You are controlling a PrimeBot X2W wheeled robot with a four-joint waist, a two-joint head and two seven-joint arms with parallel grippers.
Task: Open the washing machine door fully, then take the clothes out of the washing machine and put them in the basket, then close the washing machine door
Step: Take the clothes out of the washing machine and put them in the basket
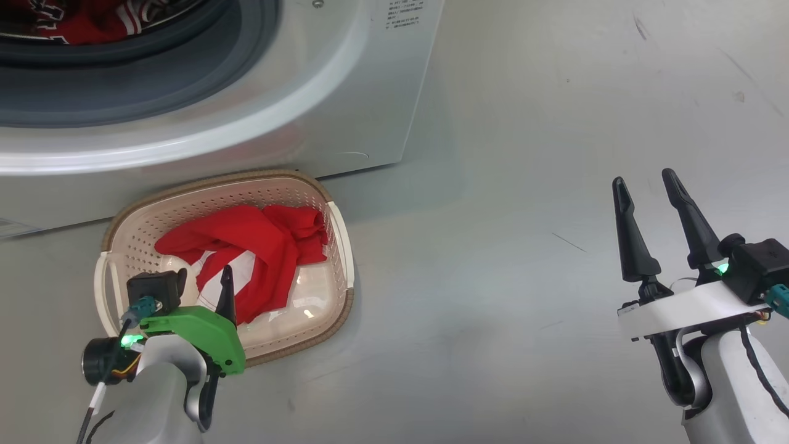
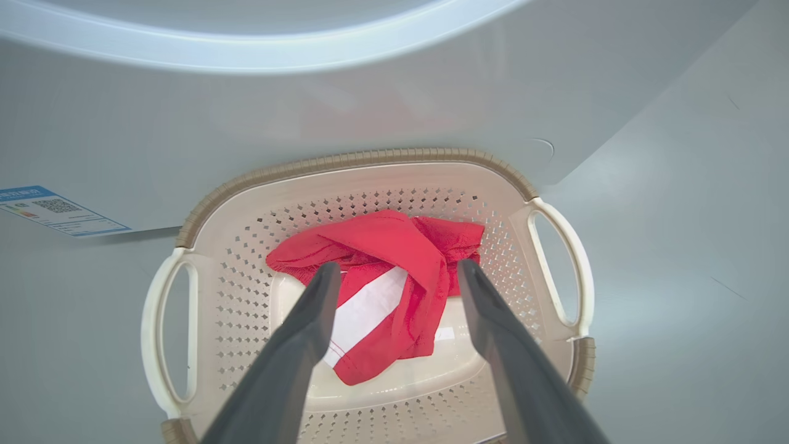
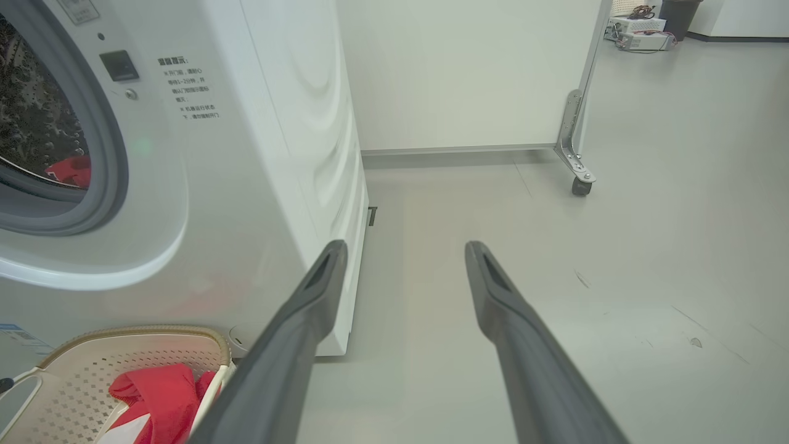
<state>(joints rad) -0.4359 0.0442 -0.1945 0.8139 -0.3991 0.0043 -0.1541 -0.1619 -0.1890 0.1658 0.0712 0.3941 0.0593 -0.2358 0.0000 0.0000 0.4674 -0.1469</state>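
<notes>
The washing machine stands with its drum mouth uncovered, and red clothes lie inside the drum. The washing machine door is out of view. On the floor in front of it sits the cream basket, holding a red jersey with a white panel. My left gripper hangs open just above the jersey in the basket, its fingers holding nothing. My right gripper is open and empty over the bare floor to the right of the machine. In the right wrist view the gripper points past the machine's corner.
A blue label sticker is on the machine's front, left of the basket. A white partition on a caster stands behind the machine to the right. Equipment boxes lie far back. Grey floor stretches right of the basket.
</notes>
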